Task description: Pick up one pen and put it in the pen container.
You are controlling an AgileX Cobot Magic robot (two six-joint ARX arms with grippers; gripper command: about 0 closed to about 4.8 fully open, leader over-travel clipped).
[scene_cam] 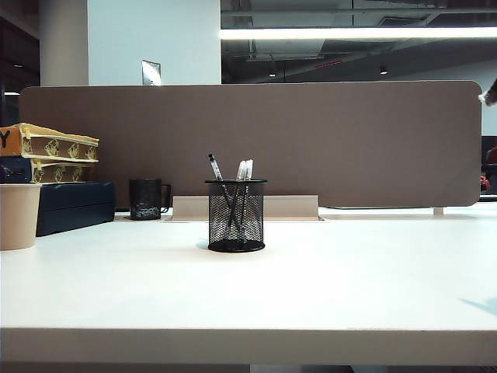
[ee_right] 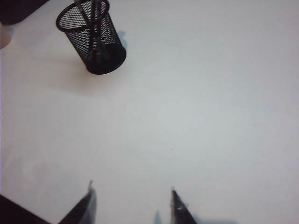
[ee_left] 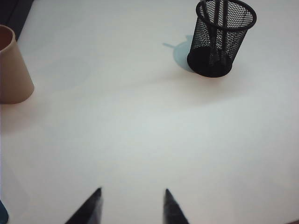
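The pen container, a black wire-mesh cup, stands upright on the white table, a little left of centre. Pens stand inside it; one pen with a dark end leans left above the rim. The left wrist view shows the container far ahead of my left gripper, which is open over bare table. In the right wrist view my right gripper is also open with nothing between its fingers, well back from the container. Only a small part of one arm appears in the exterior view, at the right edge.
A plain beige cup stands at the table's left edge and shows in the left wrist view. A dark mug, a dark box and stacked yellow boxes sit along the brown partition behind.
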